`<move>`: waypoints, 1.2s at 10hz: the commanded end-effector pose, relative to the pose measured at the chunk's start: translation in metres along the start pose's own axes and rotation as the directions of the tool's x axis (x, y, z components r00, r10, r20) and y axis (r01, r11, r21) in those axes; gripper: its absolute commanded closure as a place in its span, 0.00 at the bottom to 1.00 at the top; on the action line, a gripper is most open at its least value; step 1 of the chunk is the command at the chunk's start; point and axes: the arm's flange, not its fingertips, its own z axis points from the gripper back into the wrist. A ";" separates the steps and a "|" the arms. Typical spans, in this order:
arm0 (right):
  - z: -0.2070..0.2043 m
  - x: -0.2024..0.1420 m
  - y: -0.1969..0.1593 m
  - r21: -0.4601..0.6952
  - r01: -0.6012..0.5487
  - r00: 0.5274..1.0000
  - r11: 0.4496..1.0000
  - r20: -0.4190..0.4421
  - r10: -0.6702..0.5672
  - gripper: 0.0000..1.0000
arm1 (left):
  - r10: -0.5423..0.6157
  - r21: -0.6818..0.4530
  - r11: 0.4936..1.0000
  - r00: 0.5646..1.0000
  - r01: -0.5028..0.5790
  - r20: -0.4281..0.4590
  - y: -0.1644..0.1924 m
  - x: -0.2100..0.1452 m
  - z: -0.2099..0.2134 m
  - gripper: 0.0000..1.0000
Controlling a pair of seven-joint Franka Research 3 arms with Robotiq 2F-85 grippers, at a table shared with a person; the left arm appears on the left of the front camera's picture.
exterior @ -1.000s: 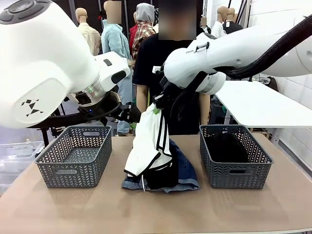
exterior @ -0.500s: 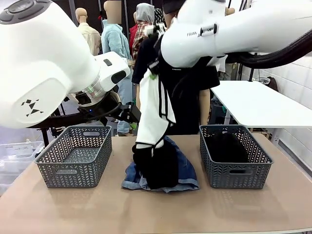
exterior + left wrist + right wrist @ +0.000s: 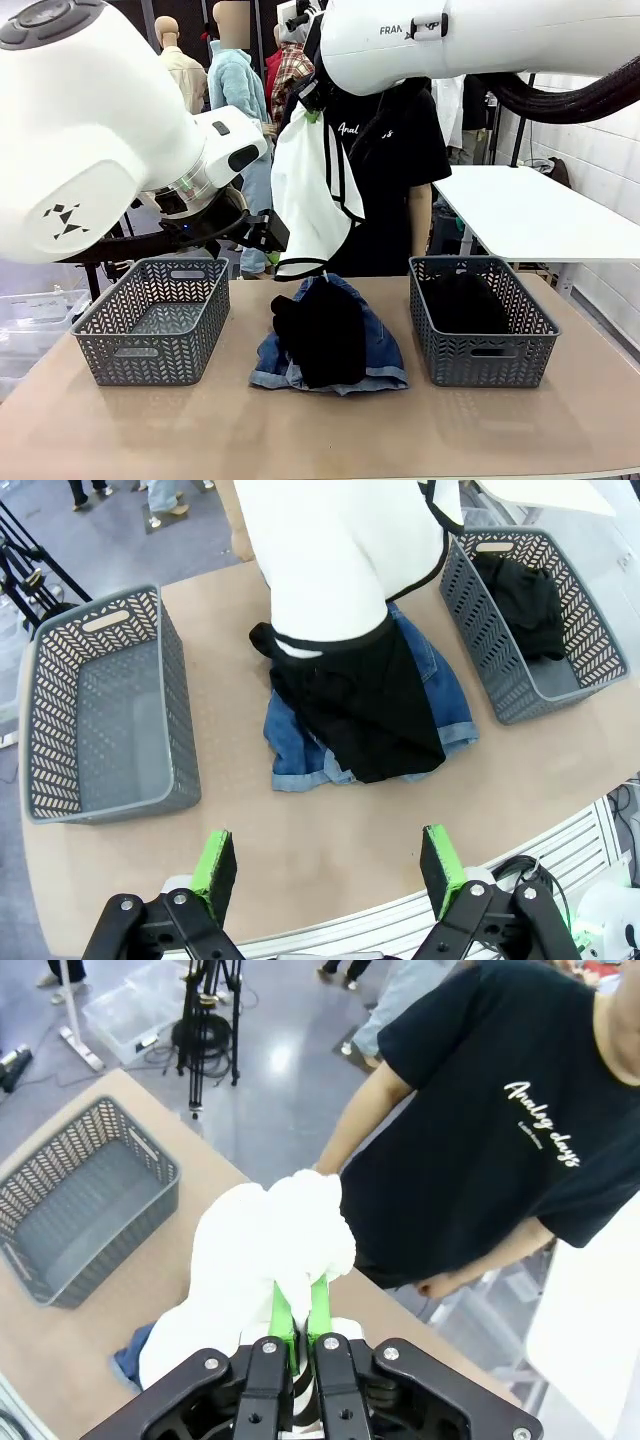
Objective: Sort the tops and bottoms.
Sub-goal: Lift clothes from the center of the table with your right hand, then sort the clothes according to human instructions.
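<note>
Nearest, the left gripper hovers over the near edge of the worktop, short of the clothes heap, its green-padded jaws spread wide with nothing between them. The heap lies mid-worktop: the bottoms, blue denim with paler turned-up hems, are spread flat, and a black top is draped over them, covering much of their middle. On the robot's left of the heap stands a grey lattice basket with nothing in it. On the robot's right of the heap stands a matching basket, which holds another black top, crumpled. Both baskets sit apart from the heap.

Directly above the heap, the right gripper is raised high and clamped on a bunched fold of a white garment with black trim. The garment hangs down freely, its lower hem just over the heap's far side.

Beyond the heap, at the worktop's far side, a person in a black T-shirt with white script stands with arms lowered.
</note>
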 end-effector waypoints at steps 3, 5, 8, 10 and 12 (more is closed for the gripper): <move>-0.005 -0.009 0.000 0.019 0.005 0.999 1.000 0.034 -0.006 1.00 | 0.001 -0.008 1.000 1.000 -0.001 0.003 0.003 -0.001 -0.001 0.04; -0.005 -0.009 0.000 0.019 0.005 0.999 1.000 0.034 -0.006 1.00 | 0.001 -0.008 1.000 1.000 -0.001 0.003 0.003 -0.001 -0.001 0.04; -0.005 -0.009 0.000 0.019 0.005 0.999 1.000 0.034 -0.006 1.00 | 0.001 -0.008 1.000 1.000 -0.001 0.003 0.003 -0.001 -0.001 0.04; -0.005 -0.009 0.000 0.019 0.005 0.999 1.000 0.034 -0.006 1.00 | 0.001 -0.008 1.000 1.000 -0.001 0.003 0.003 -0.001 -0.001 0.04; -0.005 -0.009 0.000 0.019 0.005 0.999 1.000 0.034 -0.006 1.00 | 0.001 -0.008 1.000 1.000 -0.001 0.003 0.003 -0.001 -0.001 0.04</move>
